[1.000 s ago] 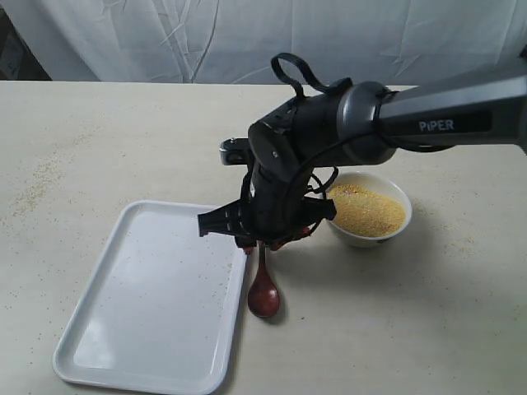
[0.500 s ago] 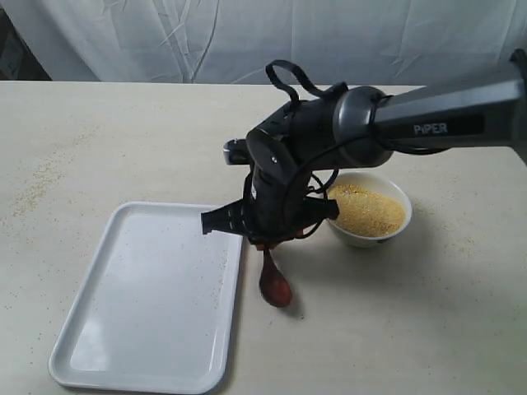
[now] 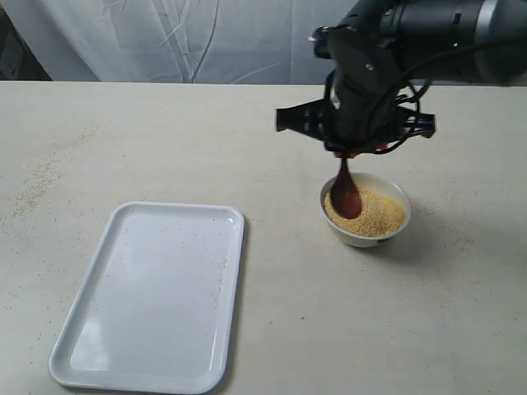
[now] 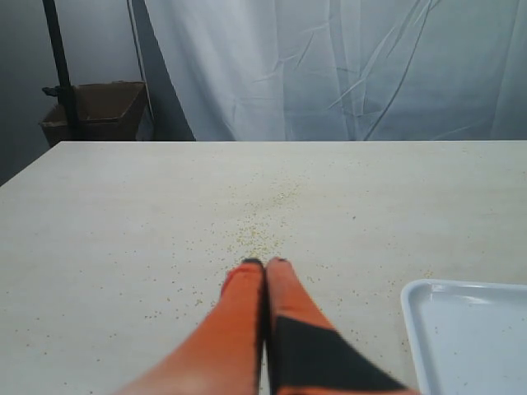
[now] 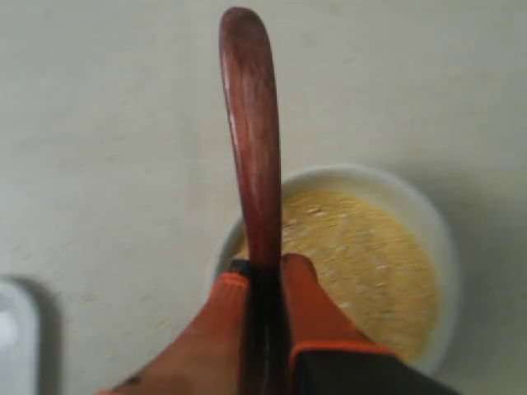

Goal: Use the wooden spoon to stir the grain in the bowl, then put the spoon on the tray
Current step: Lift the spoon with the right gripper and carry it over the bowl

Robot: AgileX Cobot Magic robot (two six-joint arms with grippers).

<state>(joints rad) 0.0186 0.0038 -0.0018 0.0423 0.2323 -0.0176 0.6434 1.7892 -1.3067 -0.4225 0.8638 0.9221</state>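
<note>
1. Right jaws: closed on the slim handle of a dark reddish-brown glossy wooden spoon (image 3: 345,191), one orange finger (image 5: 311,300) on each side of it. The spoon lies across these jaws, handle end out on one side, oval scoop on the other.
2. Small round white bowl (image 3: 366,239): directly beneath the right jaws, standing on the pale beige surface (image 3: 123,140). The scoop is higher than its rim.
3. Fine yellow-golden grain (image 3: 380,216): fills the bowl in a sandy heap. No part of the scoop is buried in it; whether the scoop just touches it cannot be told.
4. Large flat white rectangular plastic tray (image 3: 148,292): well apart from the right jaws and below their level, with a few loose grains on it. One rounded corner (image 4: 469,329) lies near the left jaws.
5. Left jaws: pressed together, tips touching, nothing between the orange fingers (image 4: 243,288). They hang above bare surface.
6. Scattered stray grains (image 4: 263,226): on the surface just beyond the left jaws' tips.
</note>
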